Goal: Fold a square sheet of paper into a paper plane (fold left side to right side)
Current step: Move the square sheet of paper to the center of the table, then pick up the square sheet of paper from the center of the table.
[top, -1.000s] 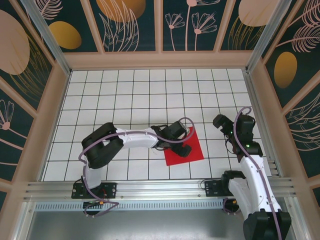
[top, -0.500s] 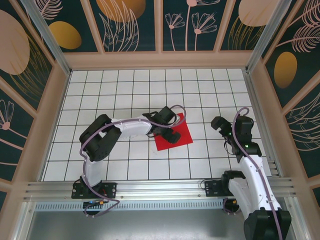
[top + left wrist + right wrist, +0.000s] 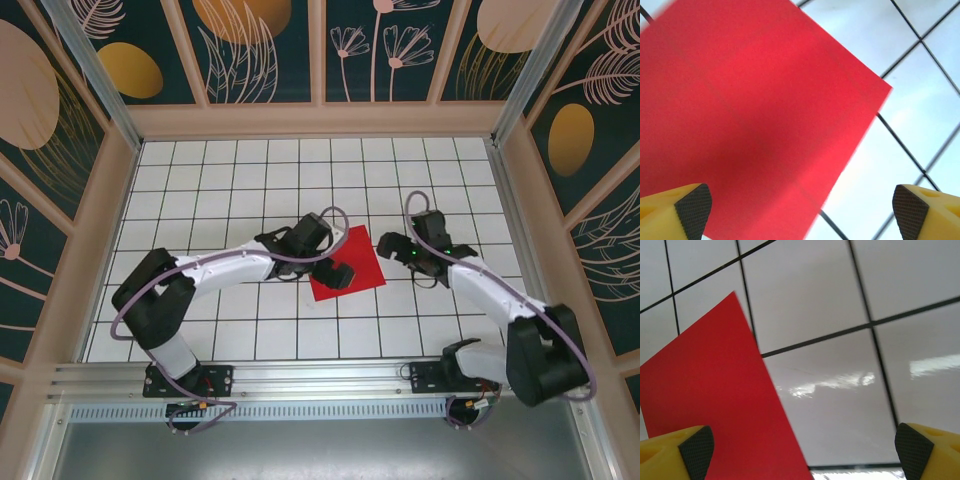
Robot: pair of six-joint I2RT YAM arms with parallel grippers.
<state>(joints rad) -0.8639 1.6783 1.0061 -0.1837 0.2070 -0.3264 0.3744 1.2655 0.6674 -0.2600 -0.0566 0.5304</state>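
Gaping wide and empty, the left claw (image 3: 338, 268) hung over the square sheet of paper (image 3: 360, 262), its arm stretched low rightward; the right claw (image 3: 393, 245), equally spread and empty, reached leftward beside the sheet's right edge.

Table (image 3: 200, 180): you see white tiles ruled by dark grid lines.
Walls (image 3: 400, 50): you face dark teal panels with leaf prints.
Rail (image 3: 320, 378): metal, along your near edge.
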